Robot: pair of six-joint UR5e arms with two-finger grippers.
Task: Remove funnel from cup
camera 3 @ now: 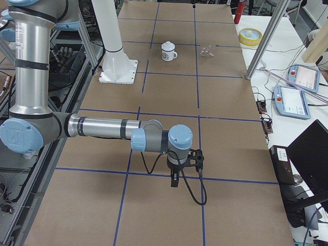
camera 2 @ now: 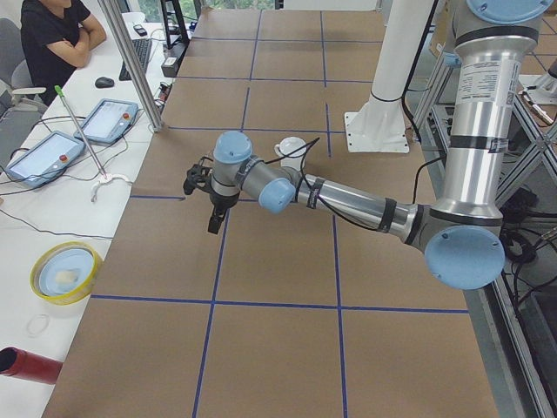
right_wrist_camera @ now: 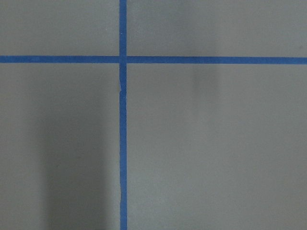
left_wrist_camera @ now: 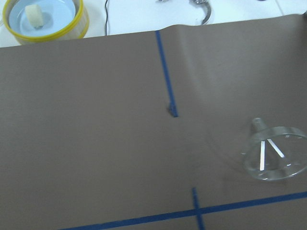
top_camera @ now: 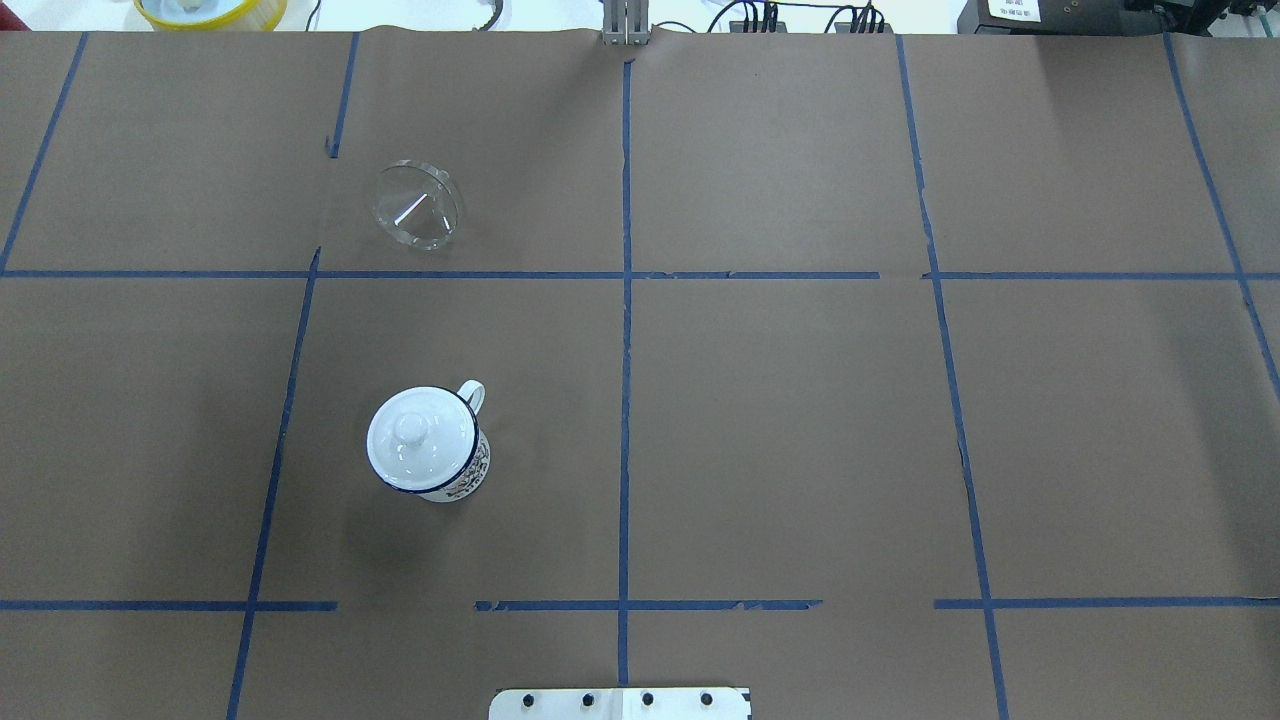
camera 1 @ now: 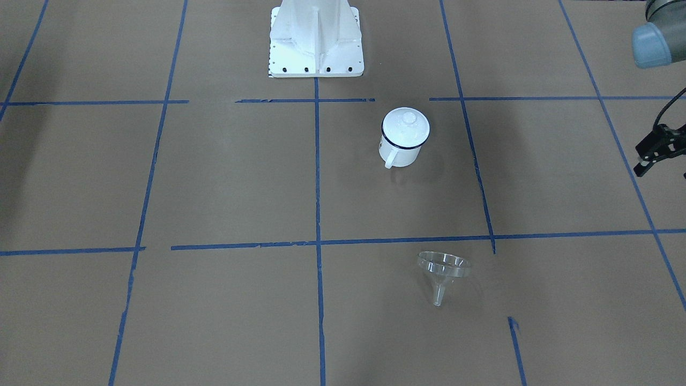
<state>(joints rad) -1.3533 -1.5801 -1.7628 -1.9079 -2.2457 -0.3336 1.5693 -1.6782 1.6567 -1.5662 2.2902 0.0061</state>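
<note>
The clear funnel (camera 1: 443,268) lies on its side on the brown table, out of the cup and well apart from it. It also shows in the overhead view (top_camera: 417,205) and at the right of the left wrist view (left_wrist_camera: 274,153). The white cup (camera 1: 402,147) with a dark blue rim stands upright (top_camera: 470,472) with a white knobbed lid (top_camera: 415,440) on top. My left gripper (camera 2: 213,225) hangs above the table off to the funnel's side, half cut off at the front view's edge (camera 1: 651,153). It is open. My right gripper (camera 3: 174,182) hangs far from both objects; it is open.
The white robot base (camera 1: 316,43) stands at the table's robot side. A yellow-rimmed bowl (left_wrist_camera: 43,17) sits beyond the table's far edge. Blue tape lines cross the table. An operator (camera 2: 57,35) and tablets (camera 2: 109,117) are at a side desk.
</note>
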